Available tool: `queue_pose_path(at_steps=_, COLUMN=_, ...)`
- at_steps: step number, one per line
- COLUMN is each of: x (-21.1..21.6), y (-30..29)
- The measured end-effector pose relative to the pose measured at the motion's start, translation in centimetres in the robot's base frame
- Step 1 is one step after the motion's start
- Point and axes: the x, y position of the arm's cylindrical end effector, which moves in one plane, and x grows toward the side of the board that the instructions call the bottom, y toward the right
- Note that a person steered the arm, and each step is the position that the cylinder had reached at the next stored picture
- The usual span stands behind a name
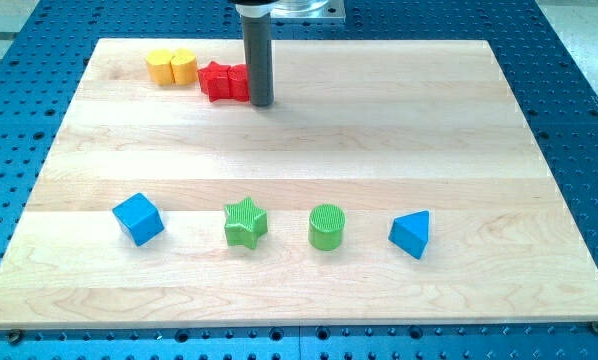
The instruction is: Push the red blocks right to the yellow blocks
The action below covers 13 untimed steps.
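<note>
**Tip on the move beside the red blocks**

So my tip [262, 102] is moving at the view's top of the wooden board [309, 140], pressed up against the right side of the red blocks [225, 82]. No claw on this rig, it's just a plain rod, so nothing opening or clamping. The yellow blocks [171, 67] sit further toward the view's left of the tip, just past the reds, basically touching them. Well below the tip, toward the view's bottom, there's a row: blue cube [138, 218], green star [245, 222], green cylinder [327, 227], blue triangular block [411, 234].
</note>
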Motion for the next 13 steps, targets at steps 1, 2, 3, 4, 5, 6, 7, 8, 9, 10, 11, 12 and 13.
queue_pose_path(at_steps=1, x=2.2, y=-2.1)
queue_pose_path(at_steps=2, x=0.0, y=-4.8)
queue_pose_path(at_steps=3, x=-1.0, y=-4.5)
queue_pose_path(at_steps=4, x=1.1, y=-7.0)
queue_pose_path(at_steps=5, x=1.0, y=-8.1)
queue_pose_path(at_steps=6, x=0.4, y=-7.8)
queue_pose_path(at_steps=7, x=0.3, y=-7.8)
queue_pose_path(at_steps=8, x=-0.3, y=-7.8)
queue_pose_path(at_steps=9, x=-1.9, y=-7.7)
queue_pose_path(at_steps=10, x=-2.0, y=-7.7)
queue_pose_path(at_steps=11, x=-2.2, y=-7.7)
queue_pose_path(at_steps=12, x=-2.9, y=-7.4)
queue_pose_path(at_steps=13, x=-2.9, y=-7.3)
